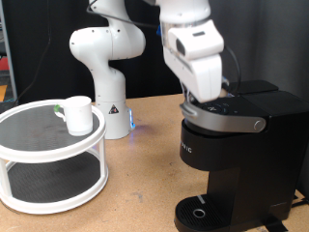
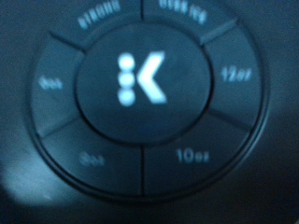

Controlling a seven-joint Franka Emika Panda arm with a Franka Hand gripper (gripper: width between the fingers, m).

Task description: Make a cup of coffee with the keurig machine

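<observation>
Keurig machine [image 2: 56,187] button dial: lit white "K" logo [image 2: 141,78] at centre. Ring segments read "12oz" [image 2: 234,75] and "10oz" [image 2: 193,155]; other segment labels too blurred to read.

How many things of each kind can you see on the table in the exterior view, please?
Coffee machine: 1
Mug: 1
Round two-tier stand: 1
Total: 3
The gripper is down on the machine's top; the wrist view shows its button panel close up.

Exterior view faces keurig machine [image 1: 237,145] side; wrist view hugs its buttons.
</observation>
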